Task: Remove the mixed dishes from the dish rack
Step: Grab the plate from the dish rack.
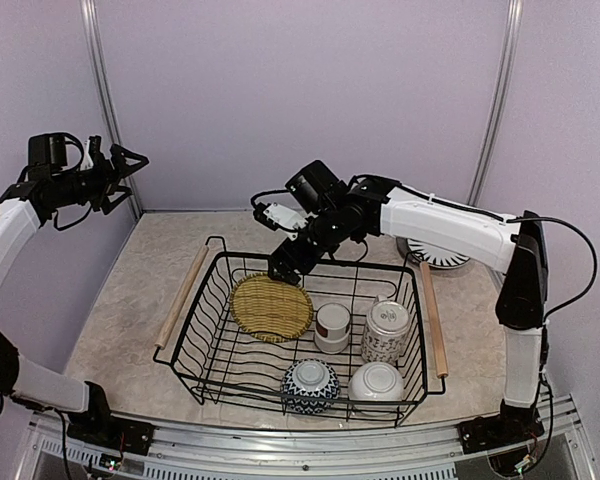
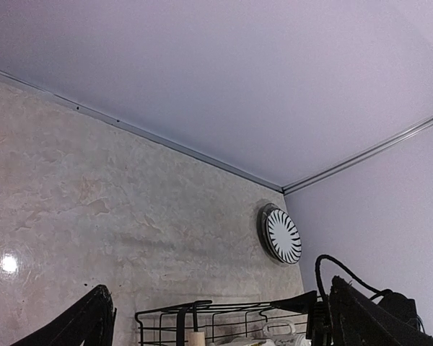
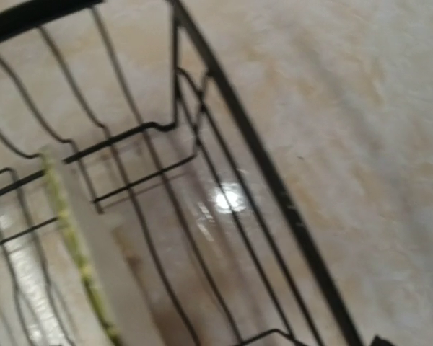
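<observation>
The dish rack (image 1: 208,330) sits mid-table and holds a round woven yellow mat (image 1: 271,306) leaning at its back left. Also inside are a white cup with a brown band (image 1: 332,327), a tall patterned cup (image 1: 385,332), a blue-patterned bowl (image 1: 310,385) and a white bowl (image 1: 376,382). The black-white striped plate (image 1: 435,255) lies on the table behind the rack, also seen in the left wrist view (image 2: 283,235). My right gripper (image 1: 280,268) hangs open at the mat's upper rim; its wrist view shows rack wires (image 3: 274,191) and the mat's edge (image 3: 72,245). My left gripper (image 1: 132,160) (image 2: 220,285) is open, raised at far left.
Wooden rod handles run along the rack's left side (image 1: 183,294) and right side (image 1: 433,320). The back wall and its metal posts (image 1: 105,90) stand close behind the table. My right arm (image 1: 450,225) reaches across above the plate.
</observation>
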